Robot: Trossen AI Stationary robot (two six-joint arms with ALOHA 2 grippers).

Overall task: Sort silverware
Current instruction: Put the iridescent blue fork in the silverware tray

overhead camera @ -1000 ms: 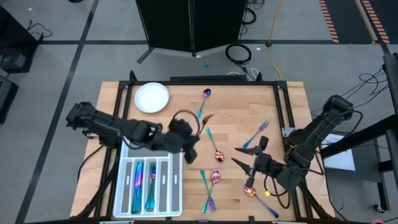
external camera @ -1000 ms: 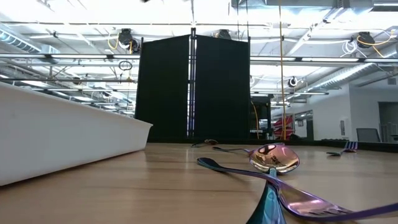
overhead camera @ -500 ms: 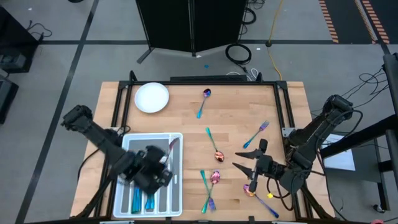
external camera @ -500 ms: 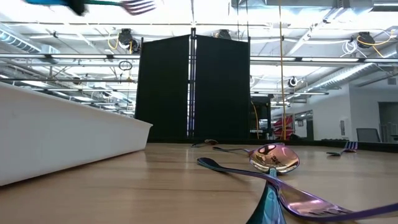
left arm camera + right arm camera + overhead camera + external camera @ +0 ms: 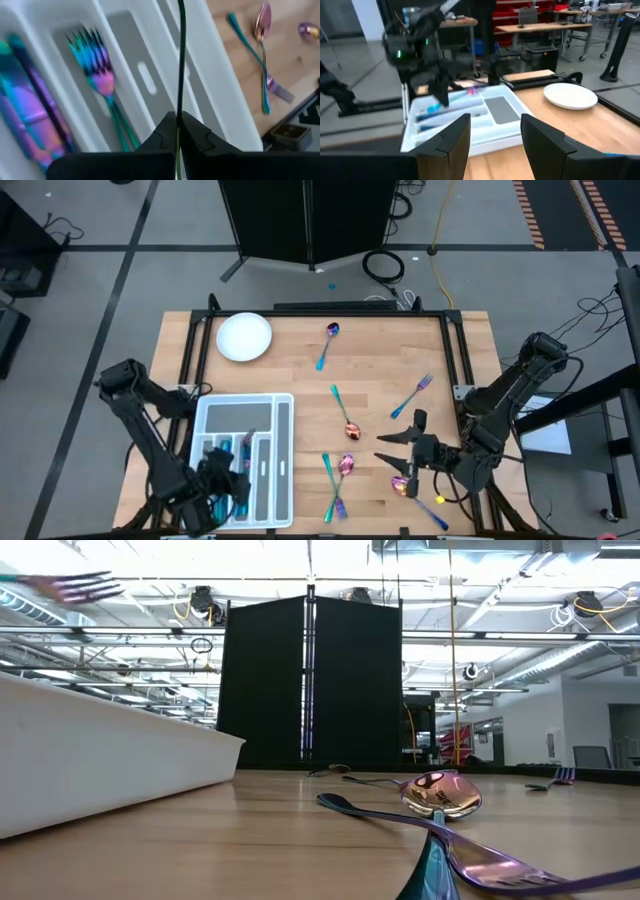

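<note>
Left gripper (image 5: 178, 131) over translucent white compartment tray (image 5: 283, 480); fingers (image 5: 196, 134) pinched tight on slim dark-green iridescent fork handle (image 5: 180, 60). Fork head (image 5: 70, 585) aloft. Best lowered level, lined along the slot holding rainbow fork (image 5: 100, 80), released low. Right gripper (image 5: 403, 450) hovering part open, empty, above table (image 5: 380, 360) near loose spoons (image 5: 350, 428).

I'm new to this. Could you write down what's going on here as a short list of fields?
left gripper: shut on a fork, edge-on, over the tray
right gripper: fingers open, holding nothing, above the loose silverware
in tray: fork, other pieces
on table: spoons and forks, scattered
plate: bare, far corner
</note>
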